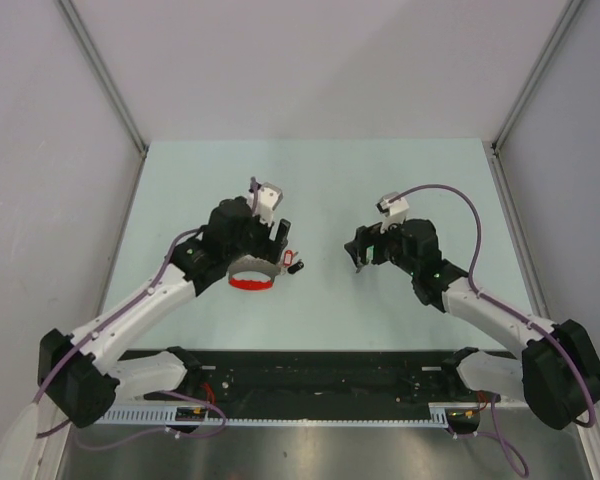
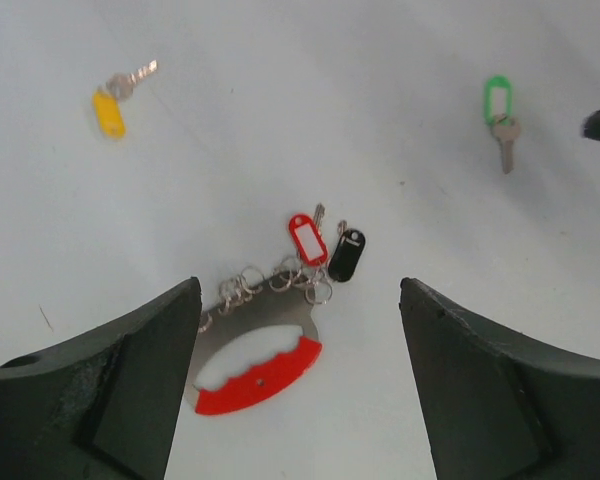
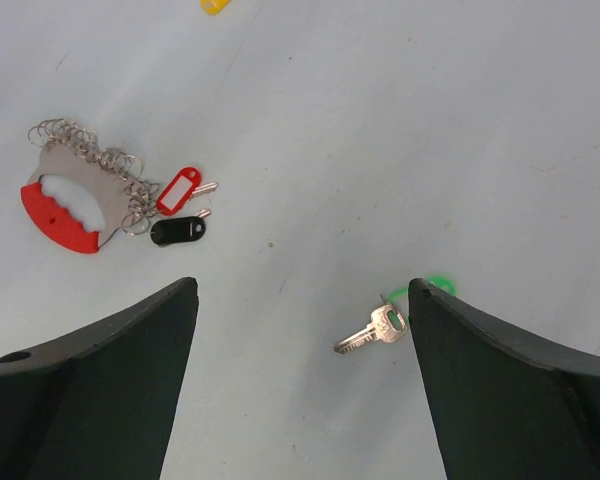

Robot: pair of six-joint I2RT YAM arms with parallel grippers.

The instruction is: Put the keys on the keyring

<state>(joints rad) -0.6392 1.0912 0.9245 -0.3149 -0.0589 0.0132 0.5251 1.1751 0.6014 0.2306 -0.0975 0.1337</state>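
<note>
Both end effectors, left (image 2: 300, 390) and right (image 3: 300, 385), are held wide open and empty. Beside the keyring (image 2: 255, 355) on the tabletop (image 1: 380, 190), the green key (image 2: 502, 125) and yellow key (image 2: 115, 100) are seen lying well apart from it.

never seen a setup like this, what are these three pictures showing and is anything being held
Two robot arms are bolted at the near edge of a pale table. One picture looks down from above; the other two come from cameras on each wrist, so the dark shapes at the bottom are each claw's own fingers. On the table lie a keyring with a red grip and small red and black tags, a yellow-headed key and a green-headed key. The left claw hangs open over the keyring. The right claw is open by the green key. Nothing is held.
</note>
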